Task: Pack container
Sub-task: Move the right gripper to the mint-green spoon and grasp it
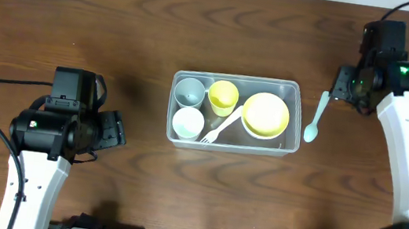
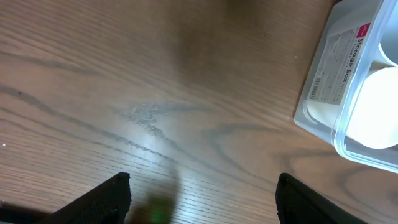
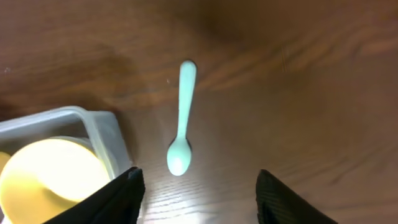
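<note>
Both part open and empty on my feed: left gripper [image 2: 202,186] over the table [image 2: 124,93], right gripper [image 3: 198,177] near a pale spoon [image 3: 182,124] beside the container [image 1: 239,77].

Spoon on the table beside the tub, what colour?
The spoon is pale mint green, one plain colour throughout. It shows best in the right wrist view.
</note>
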Robot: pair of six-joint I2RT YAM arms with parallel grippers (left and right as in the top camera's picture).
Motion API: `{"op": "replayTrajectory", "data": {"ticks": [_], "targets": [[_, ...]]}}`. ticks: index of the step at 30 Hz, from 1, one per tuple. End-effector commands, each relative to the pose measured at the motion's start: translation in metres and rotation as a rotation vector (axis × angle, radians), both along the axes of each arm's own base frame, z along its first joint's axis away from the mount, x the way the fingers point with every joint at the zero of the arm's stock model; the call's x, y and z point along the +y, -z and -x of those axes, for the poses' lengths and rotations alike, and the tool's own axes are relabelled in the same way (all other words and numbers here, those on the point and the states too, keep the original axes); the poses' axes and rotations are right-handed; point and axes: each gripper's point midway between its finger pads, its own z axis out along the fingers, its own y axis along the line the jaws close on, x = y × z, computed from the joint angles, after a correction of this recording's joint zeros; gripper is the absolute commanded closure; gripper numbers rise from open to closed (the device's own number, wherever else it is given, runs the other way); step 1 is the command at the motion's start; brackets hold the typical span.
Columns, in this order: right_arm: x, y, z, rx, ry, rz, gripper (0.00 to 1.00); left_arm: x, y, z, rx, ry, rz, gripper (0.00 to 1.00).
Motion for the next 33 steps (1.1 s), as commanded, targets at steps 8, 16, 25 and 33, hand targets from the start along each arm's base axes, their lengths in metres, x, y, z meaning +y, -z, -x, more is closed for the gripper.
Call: {"op": "replayTrajectory", "data": {"ticks": [8, 16, 25, 33], "targets": [[0.003, 0.114, 0.017, 0.238, 0.127, -0.049, 0.4, 0.004, 0.001, 0.001, 0.007, -0.019, -0.011, 0.25], [0.006, 0.163, 0.027, 0.336, 0.126, -0.053, 0.4, 0.004, 0.001, 0.001, 0.008, -0.019, -0.011, 0.25], [0.014, 0.194, 0.041, 0.398, 0.112, -0.094, 0.41, 0.004, 0.001, 0.001, 0.007, -0.03, -0.007, 0.25], [0.015, 0.2, 0.05, 0.423, 0.112, -0.098, 0.41, 0.004, 0.001, 0.001, 0.008, -0.03, -0.007, 0.25]]}}
